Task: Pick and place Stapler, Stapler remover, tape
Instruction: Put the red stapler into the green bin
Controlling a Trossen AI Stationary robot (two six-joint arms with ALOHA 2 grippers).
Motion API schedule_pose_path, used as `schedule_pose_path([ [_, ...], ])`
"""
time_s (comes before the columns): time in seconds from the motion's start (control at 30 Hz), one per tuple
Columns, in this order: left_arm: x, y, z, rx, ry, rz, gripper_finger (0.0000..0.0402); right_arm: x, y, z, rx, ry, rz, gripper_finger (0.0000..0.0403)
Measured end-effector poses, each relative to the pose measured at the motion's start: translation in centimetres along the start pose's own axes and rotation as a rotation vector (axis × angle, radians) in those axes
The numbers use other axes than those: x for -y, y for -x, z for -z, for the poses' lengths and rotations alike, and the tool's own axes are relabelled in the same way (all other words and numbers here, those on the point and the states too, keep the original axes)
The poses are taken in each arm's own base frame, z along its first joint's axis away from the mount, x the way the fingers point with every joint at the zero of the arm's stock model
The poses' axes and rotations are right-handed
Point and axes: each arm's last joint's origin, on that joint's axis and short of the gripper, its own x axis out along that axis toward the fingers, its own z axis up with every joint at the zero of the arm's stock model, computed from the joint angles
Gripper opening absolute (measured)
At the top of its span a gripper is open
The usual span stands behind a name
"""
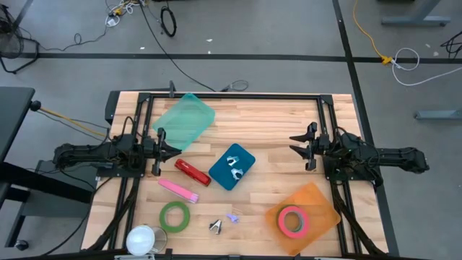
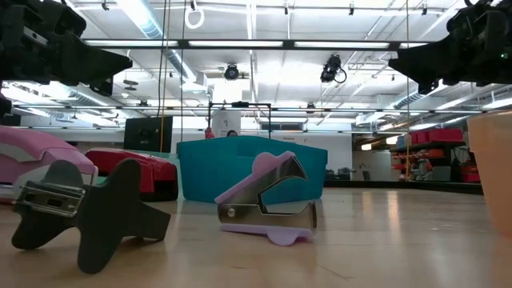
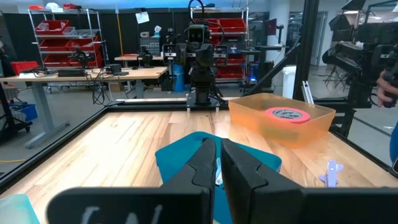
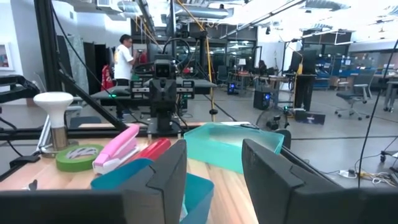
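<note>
The red stapler [image 1: 192, 172] lies on the wooden bench [image 1: 274, 123] just beside the blue square tray [image 1: 232, 166], with the pink stapler [image 1: 178, 190] near it. Both look rigid and fairly heavy, with smooth plastic tops; a hold across the narrow body near the middle seems safest. The green tape roll [image 1: 174, 216] lies flat nearby; it is light and stiff, probably best pinched over one wall of the ring. A pink tape roll [image 1: 292, 219] already sits in the orange tray [image 1: 315, 196]. The black staple remover [image 1: 216, 227] and the lilac staple remover [image 1: 232, 217] rest between the green tape roll and the orange tray, small, springy and liable to slip. The left gripper [image 1: 175, 150] hovers above the bench near the mint-green tray [image 1: 185, 120], fingers clenched on nothing. The right gripper [image 1: 293, 144] waits across the bench, fingers parted and empty.
</note>
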Motion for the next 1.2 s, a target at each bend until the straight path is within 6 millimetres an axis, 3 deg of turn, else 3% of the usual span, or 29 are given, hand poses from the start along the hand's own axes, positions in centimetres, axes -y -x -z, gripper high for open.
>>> schedule_pose_path([
  [0.47,0.0,0.0,0.0,0.0,-0.001,0.0,0.003,0.0,0.0,0.0,0.0,0.0,0.002,0.0155],
  [0.73,-0.8,0.1,-0.1,-0.029,-0.266,-0.272,0.003,0.0,0.0,0.0,0.0,0.0,0.002,0.0155],
  [0.97,-0.9,0.1,-0.1,-0.03,-0.288,-0.288,0.003,0.0,0.0,0.0,0.0,0.001,0.002,0.0155],
  [1.07,-0.8,0.1,-0.4,0.01,-0.225,-0.257,0.003,0.0,0.0,0.0,0.0,0.001,0.002,0.0155],
  [1.2,-0.4,0.1,-1.1,0.12,0.029,-0.143,0.003,0.0,0.0,0.0,-0.001,0.0,0.002,0.0155],
])
